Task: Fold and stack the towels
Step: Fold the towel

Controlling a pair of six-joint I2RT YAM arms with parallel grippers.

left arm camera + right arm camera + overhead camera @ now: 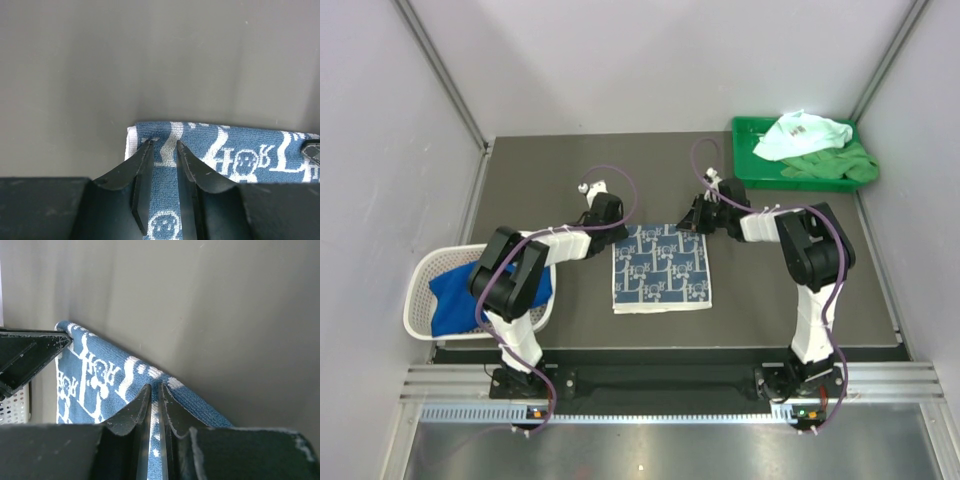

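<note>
A towel with a navy and white logo print (660, 268) lies flat in the middle of the table. My left gripper (616, 228) is at its far left corner. In the left wrist view the jaws (164, 143) stand a little apart over the towel (235, 145), with flat cloth showing between them. My right gripper (696, 224) is at the far right corner. In the right wrist view it (155, 386) is shut on a raised ridge of the towel's far edge (100, 375). A royal blue towel (455, 292) lies in the basket. A mint-white towel (802, 135) and a green towel (835, 165) lie in the tray.
A white mesh basket (418, 300) stands at the left near edge beside the left arm. A green plastic tray (748, 150) stands at the far right corner. Grey walls close in the table on the left, right and back.
</note>
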